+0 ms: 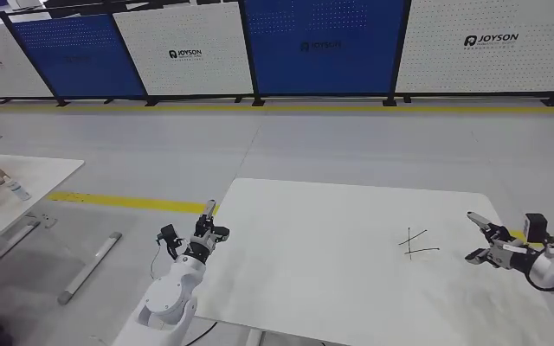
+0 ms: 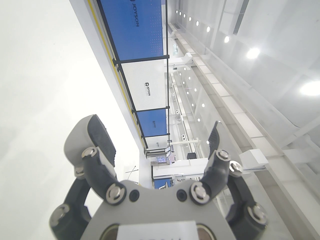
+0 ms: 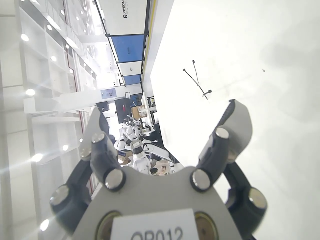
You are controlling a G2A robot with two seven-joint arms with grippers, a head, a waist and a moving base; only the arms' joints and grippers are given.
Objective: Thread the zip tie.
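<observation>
We see the zip ties (image 1: 418,244) lying crossed in a loose bunch on the white worktop (image 1: 320,268), toward its right side, with nothing touching them. Our right end effector (image 1: 473,236) is near them at the right edge, fingers spread wide and facing them. Our left end effector (image 1: 216,219), at the left edge, is well apart from them, also spread and holding nothing.

The right tool (image 3: 165,108) stands with its two fingers spread wide and nothing between them. Thin black zip ties (image 3: 197,83) lie crossed on the white bench (image 3: 250,38), ahead of the tool and near one fingertip (image 3: 231,106), not touching it.
</observation>
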